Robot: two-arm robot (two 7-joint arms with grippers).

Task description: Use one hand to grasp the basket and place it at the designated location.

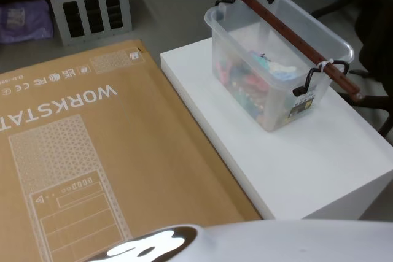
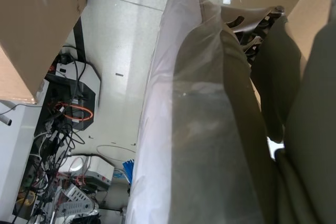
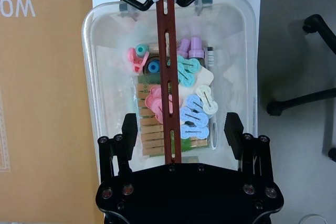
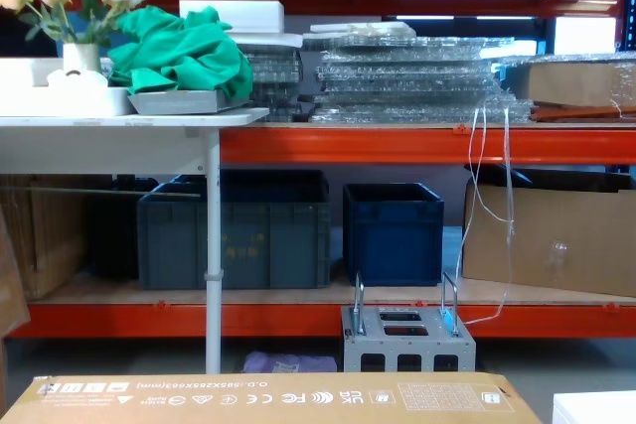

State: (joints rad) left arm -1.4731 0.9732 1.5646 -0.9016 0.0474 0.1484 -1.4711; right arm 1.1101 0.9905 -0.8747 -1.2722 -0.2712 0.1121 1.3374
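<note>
Basket [image 1: 279, 84]: a translucent plastic tub, set on the white platform [image 1: 344, 170] toward its far right corner, long side running diagonally. Clothes pegs and small coloured plastic pieces are seen inside.
Handle [image 3: 168, 72]: a reddish-brown slotted bar laid lengthwise across the rim, tied to black hooks at both ends; judged to be the intended grasp point, since it gives one hand a balanced lift.
Right gripper [image 3: 181, 129]: held above the basket's far end, jaws spread wide and empty, one finger on either side of the bar. The straddle is judged to be alignment for closing on the handle.
Left gripper: state cannot be told; the left wrist view is taken up by a plastic-wrapped arm and floor clutter.
Surroundings: a flat cardboard box [image 1: 92, 157] lies just beside the platform's left edge; a grey metal box [image 1: 89, 1] stands on the floor beyond.
Stage: grasp not yet made.
</note>
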